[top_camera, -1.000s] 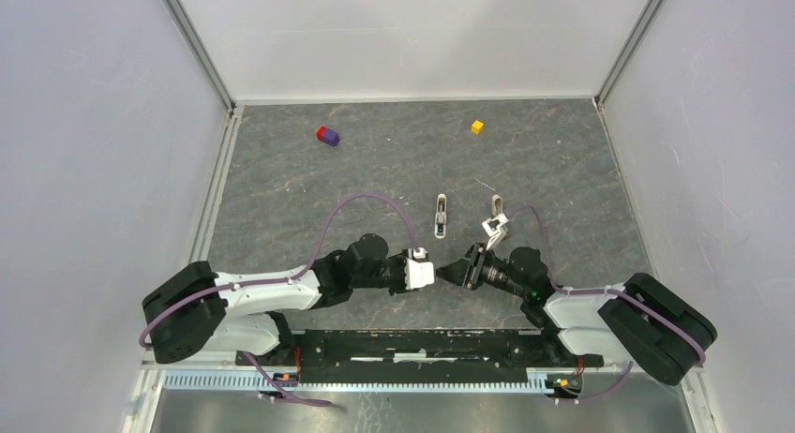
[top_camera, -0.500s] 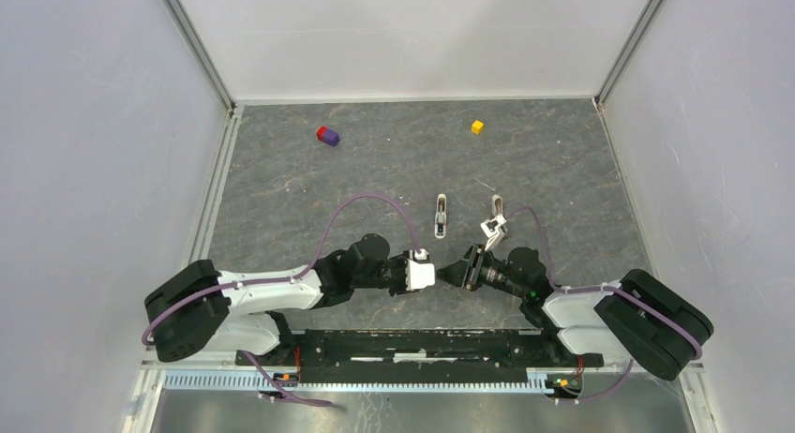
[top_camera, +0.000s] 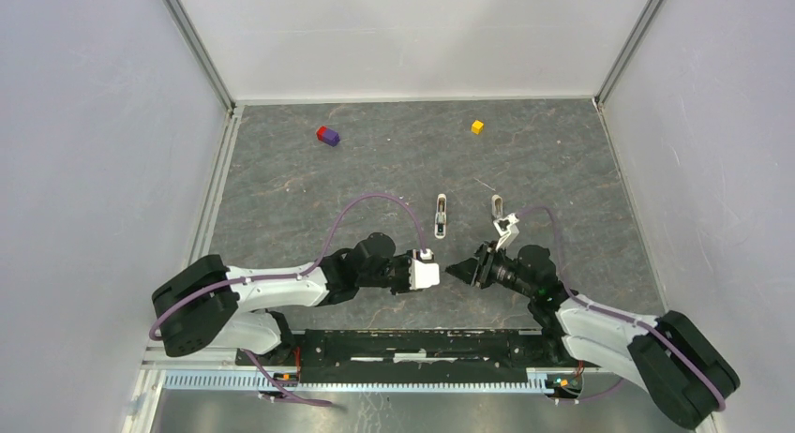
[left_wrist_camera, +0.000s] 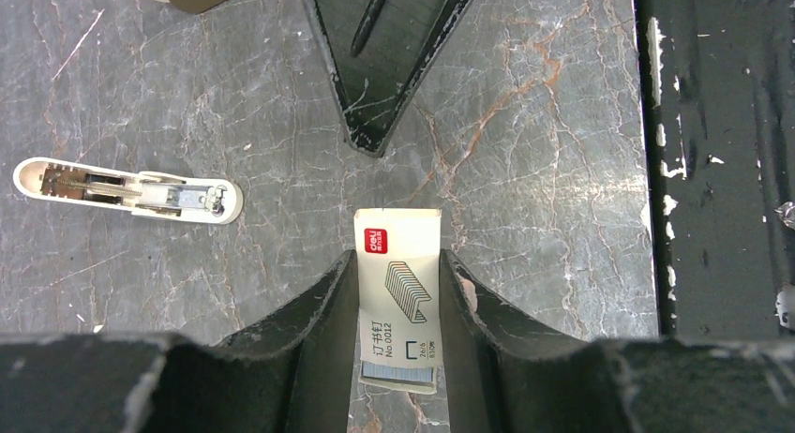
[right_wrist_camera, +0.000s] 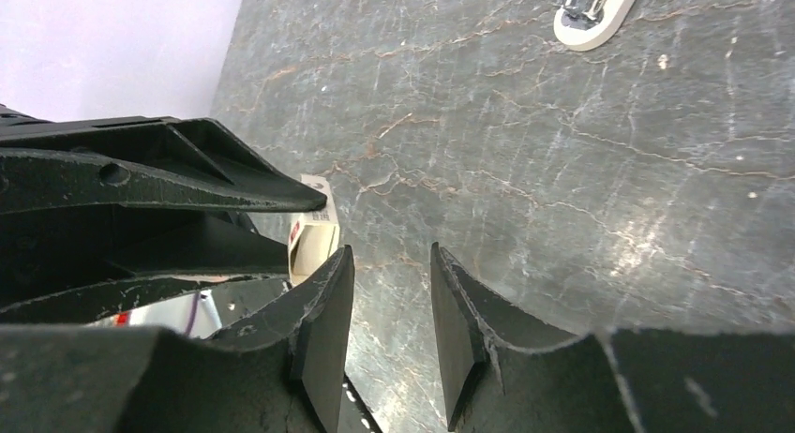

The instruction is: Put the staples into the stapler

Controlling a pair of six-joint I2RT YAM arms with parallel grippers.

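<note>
Top external view: where is the stapler (top_camera: 440, 216) found?
— It is laid flat on the grey table (top_camera: 281, 199), about in the middle, a bit nearer the near edge. It is touched by nothing. In the left wrist view its grey metal inside is seen, turned up.
— What is held by the left gripper (left_wrist_camera: 398, 260)?
— A small white staple box (left_wrist_camera: 397, 306) is pinched between its fingers, close to the middle of the near edge. A red mark and a drawing of staples are seen on it.
— And the right gripper (right_wrist_camera: 390, 250)?
— Nothing is held there. Its fingers are parted by only a small gap, and its tip is pointed at the box, just beside it.
— What else is seen?
— Another small white piece (top_camera: 497, 206) is laid between the stapler and the right edge, near the stapler but apart from it. It cannot be told if it belongs to the stapler. A purple and red cube (top_camera: 327, 136) is set toward the far left corner. A yellow cube (top_camera: 477, 126) is set by the far edge, nearer the right side.
</note>
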